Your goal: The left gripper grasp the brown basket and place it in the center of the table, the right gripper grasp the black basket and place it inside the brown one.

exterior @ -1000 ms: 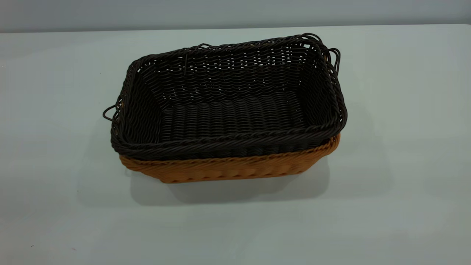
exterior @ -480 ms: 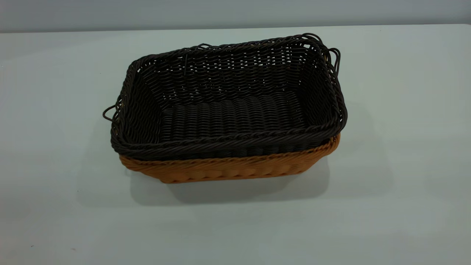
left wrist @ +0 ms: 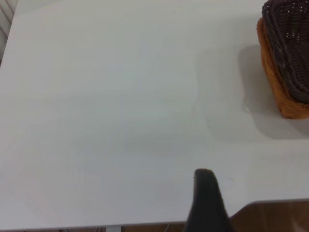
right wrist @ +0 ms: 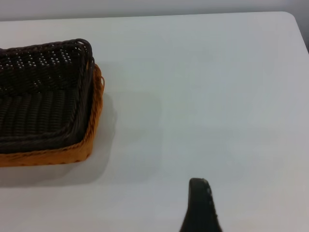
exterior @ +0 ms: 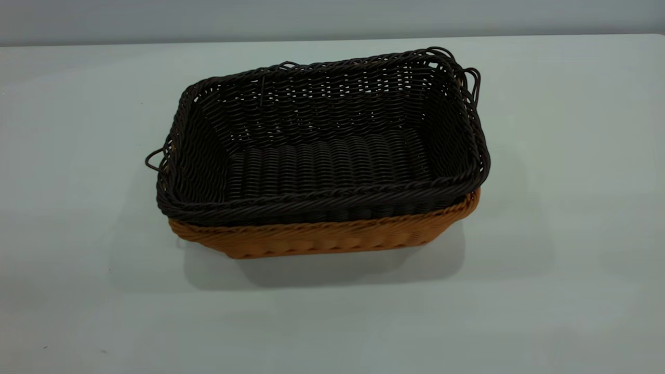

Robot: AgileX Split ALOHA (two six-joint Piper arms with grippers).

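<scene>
The black basket [exterior: 322,150] sits nested inside the brown basket [exterior: 322,236] in the middle of the table [exterior: 561,291]. Only the brown basket's orange-tan front wall and rim show below the black rim. Neither gripper shows in the exterior view. In the left wrist view a dark part of the left gripper [left wrist: 205,193] hangs over the table's edge, far from the baskets, with the brown basket [left wrist: 280,87] and the black basket [left wrist: 289,53] at the side. In the right wrist view the right gripper [right wrist: 199,203] is over bare table, away from the black basket [right wrist: 38,101] and the brown basket [right wrist: 72,153].
Small wire loops [exterior: 474,83] stick out at the black basket's ends. The table's far edge [exterior: 332,40] meets a grey wall. In the left wrist view the table edge and brown floor [left wrist: 275,217] lie close to the left gripper.
</scene>
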